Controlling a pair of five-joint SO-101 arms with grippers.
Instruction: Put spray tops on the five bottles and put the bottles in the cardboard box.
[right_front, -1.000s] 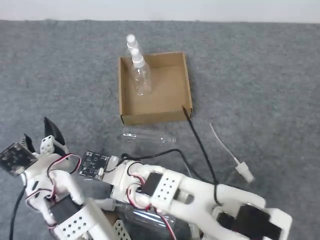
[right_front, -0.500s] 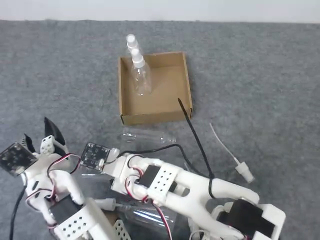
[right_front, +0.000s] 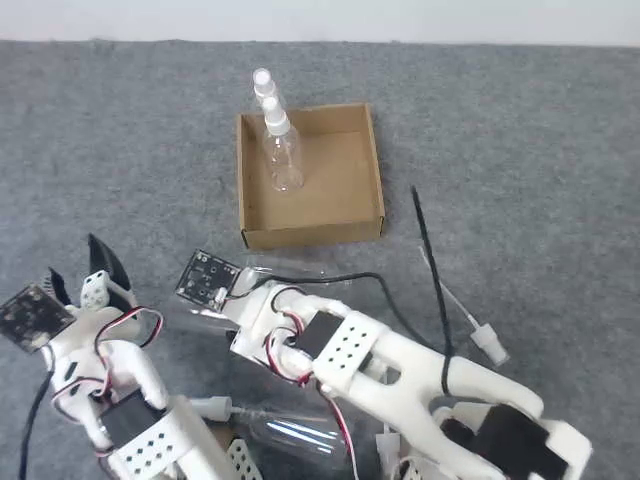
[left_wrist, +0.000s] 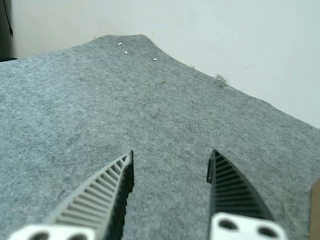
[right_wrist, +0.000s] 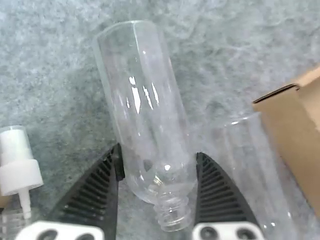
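My right gripper (right_wrist: 159, 151) is shut on a clear bottle (right_wrist: 145, 115) that has no top and lies low over the carpet, neck end between the fingers. Beside it lies a second bare bottle (right_wrist: 245, 160), close to the cardboard box (right_wrist: 295, 125). In the high view this second bottle (right_front: 305, 268) rests just in front of the box (right_front: 378, 170). Two capped bottles stand at the box's left wall, both inside (right_front: 284, 155), one behind (right_front: 263, 85) the other. A bottle (right_front: 280, 430) with its spray top not screwed on lies at the near edge. My left gripper (left_wrist: 172, 152) is open over bare carpet.
A loose spray top (right_front: 488, 343) with its long tube lies on the carpet at the right. A black cable (right_front: 430, 270) rises from the right arm (right_front: 340, 350) near the box's right corner. The left arm (right_front: 100, 360) sits at the near left.
The right arm has moved slightly toward the box, and its gripper has closed on the bare bottle. Its black cable shifted right. The left arm has not moved.
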